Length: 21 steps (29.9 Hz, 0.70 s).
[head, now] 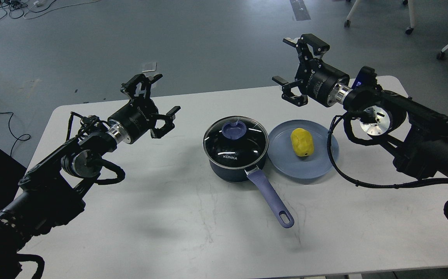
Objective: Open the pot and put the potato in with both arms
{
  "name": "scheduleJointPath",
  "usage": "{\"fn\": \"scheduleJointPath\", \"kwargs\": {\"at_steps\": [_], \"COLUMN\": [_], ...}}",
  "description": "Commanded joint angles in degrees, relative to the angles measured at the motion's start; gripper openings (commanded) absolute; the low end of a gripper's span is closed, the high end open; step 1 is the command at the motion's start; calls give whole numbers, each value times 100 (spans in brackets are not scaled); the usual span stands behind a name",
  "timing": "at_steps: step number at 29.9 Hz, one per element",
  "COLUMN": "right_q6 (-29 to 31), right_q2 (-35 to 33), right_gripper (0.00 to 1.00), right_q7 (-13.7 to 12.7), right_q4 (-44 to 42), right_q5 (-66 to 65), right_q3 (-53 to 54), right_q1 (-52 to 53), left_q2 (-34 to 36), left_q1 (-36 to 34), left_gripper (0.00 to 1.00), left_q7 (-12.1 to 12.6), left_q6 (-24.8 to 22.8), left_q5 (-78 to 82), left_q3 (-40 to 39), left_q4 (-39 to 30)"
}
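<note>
On the table, nearly centred: pot sitting lidded, glass lid and knob in place, potato lying on the plate just right of the pot. Left gripper and right gripper hovering either side, fingers spread, holding nothing. Probably opening step, not yet begun; next, pinching the knob squarely. Pot's inside hiding under lid glare.

Navy pot, lavender handle; yellow potato, grey-blue plate.
</note>
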Motion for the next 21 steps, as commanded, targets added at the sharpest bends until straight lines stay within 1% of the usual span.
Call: {"fn": "scheduleJointPath", "kwargs": {"at_steps": [1, 11, 15, 21], "right_q6": [-6, -103, -112, -120], "right_q2": [-16, 1, 1, -25], "right_gripper": [100, 100, 100, 100], "right_q7": [0, -44, -44, -44], "right_q4": [-1, -27, -27, -18], "right_q5": [0, 0, 0, 0], "right_q3": [1, -8, -8, -8], "right_q1": [13, 84, 84, 92], "left_q2": [1, 1, 1, 1], "left_q1": [0, 0, -9, -9], "left_gripper": [98, 98, 98, 98], "left_q7": [0, 0, 43, 17], "left_q6": [-18, -19, 8, -18], "left_q5": [6, 15, 23, 23], "left_q3": [-3, 5, 23, 14], "left_q4": [0, -9, -9, -9]}}
